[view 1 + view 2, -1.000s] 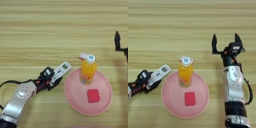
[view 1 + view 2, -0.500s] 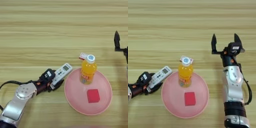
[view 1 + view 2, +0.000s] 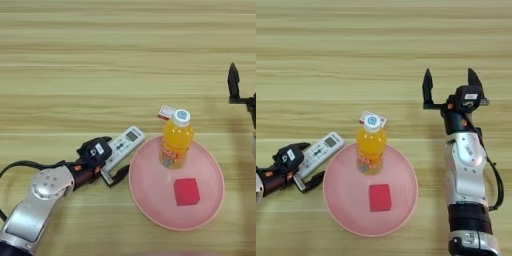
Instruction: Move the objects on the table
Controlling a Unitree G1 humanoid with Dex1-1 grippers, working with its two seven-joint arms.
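The slim white remote control with grey buttons point(image 3: 121, 146) lies at a slant on the light wood-grain table point(image 3: 75, 60), just beside the left rim of a round pink plastic plate point(image 3: 212, 200), and its lower end sits between the two black fingers of the left gripper point(image 3: 106, 164). One finger shows on each side of the remote's lower end, but the gripper is opening wide, letting go of it. The remote rests on the wood and is not on the plate.

The small red cube point(image 3: 186, 192) sits inside the plate, toward its right half. A small orange-juice bottle with a white cap point(image 3: 175, 140) stands upright in the back part of the plate. The small flat white-and-red box point(image 3: 166, 112) lies on the table just behind the bottle, partly hidden by the cap, outside the plate.

The right gripper point(image 3: 451, 86) hangs over bare table well to the right of the plate, with its two fingers spread wide and nothing between them. It looks idle.

As a judgement: if the plate is the place for the things, the cube is already dealt with, the remote is the step in hand, and the box is untouched. The remote needs only a short shift to the right to clear the rim, and the bottle standing close by could be knocked if the remote's far end swings toward it.
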